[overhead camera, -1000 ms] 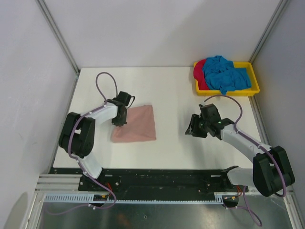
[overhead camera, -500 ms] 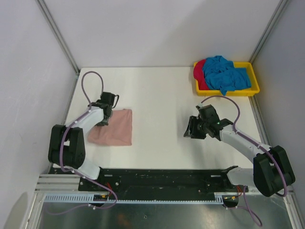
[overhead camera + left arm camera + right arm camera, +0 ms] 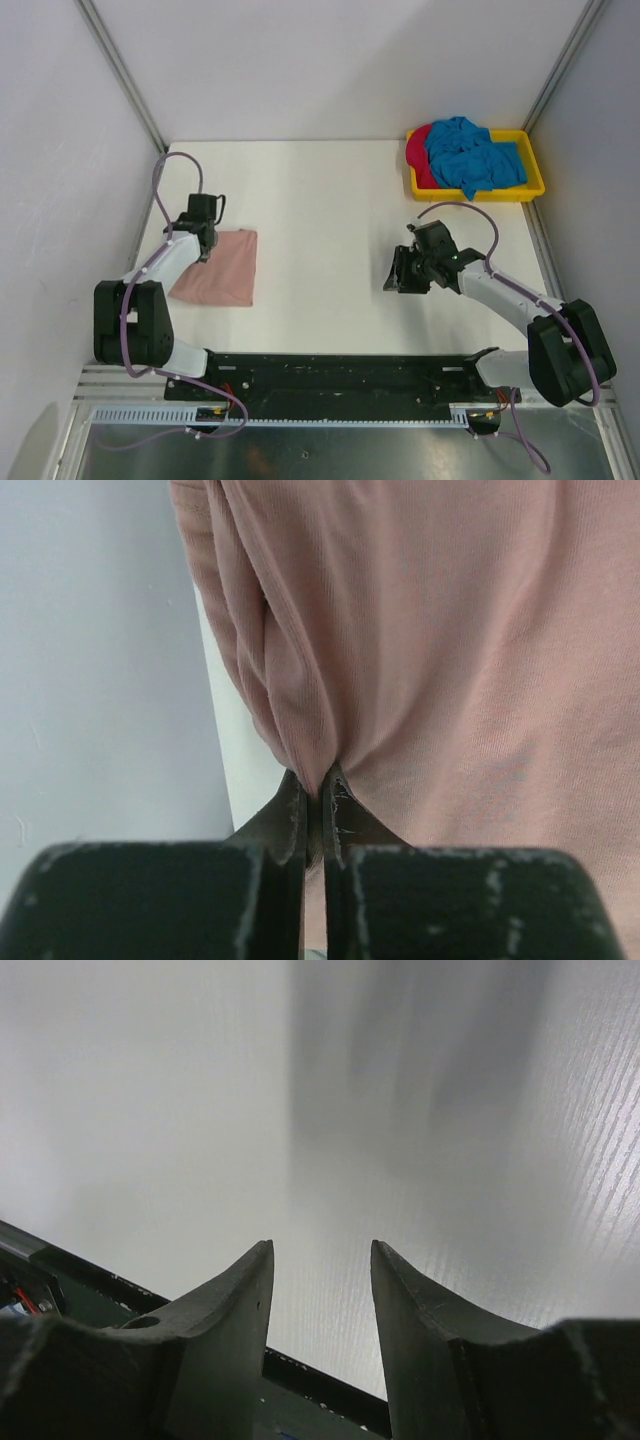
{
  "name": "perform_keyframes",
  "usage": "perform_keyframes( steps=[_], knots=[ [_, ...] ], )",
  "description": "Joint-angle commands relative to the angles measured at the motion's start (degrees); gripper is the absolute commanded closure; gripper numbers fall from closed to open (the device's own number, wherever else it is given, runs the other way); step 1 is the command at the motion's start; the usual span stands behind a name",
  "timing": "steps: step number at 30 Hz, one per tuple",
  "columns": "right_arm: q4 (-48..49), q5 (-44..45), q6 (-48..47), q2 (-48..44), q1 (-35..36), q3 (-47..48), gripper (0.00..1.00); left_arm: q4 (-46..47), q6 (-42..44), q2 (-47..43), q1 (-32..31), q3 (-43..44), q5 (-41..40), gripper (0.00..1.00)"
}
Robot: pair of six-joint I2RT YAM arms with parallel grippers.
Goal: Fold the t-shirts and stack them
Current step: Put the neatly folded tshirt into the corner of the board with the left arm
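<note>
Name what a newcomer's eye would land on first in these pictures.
The folded pink t-shirt at the table's left edge, pinched by the shut left pincer. Next, the yellow tray in the far right corner, holding blue t-shirts and a red t-shirt. The right pincer hangs open.

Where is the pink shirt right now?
In the top view the pink t-shirt lies near the left edge of the table, pinched by the left gripper, far from the yellow tray at the far right corner.

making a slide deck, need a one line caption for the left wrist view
Left gripper shut on a bunched fold of the dusty pink t-shirt, seen close up from the wrist.
</note>
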Motion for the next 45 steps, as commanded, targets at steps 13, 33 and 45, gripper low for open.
perform_keyframes(
  steps=[13, 33, 45],
  knots=[
    [0.43, -3.01, -1.67, 2.39, 0.99, -0.12, 0.52, 4.07, 6.24, -2.48, 6.25, 2.10, -1.94, 1.00],
    [0.38, -2.88, -1.86, 3.12, 1.50, -0.15, 0.53, 4.14, 6.42, -1.22, 7.29, 4.50, -3.35, 0.98],
    [0.52, -1.50, -1.75, 2.65, 2.15, -0.15, 0.52, 1.13, -4.83, -2.64, 7.27, 9.73, -8.19, 0.01]
  ],
)
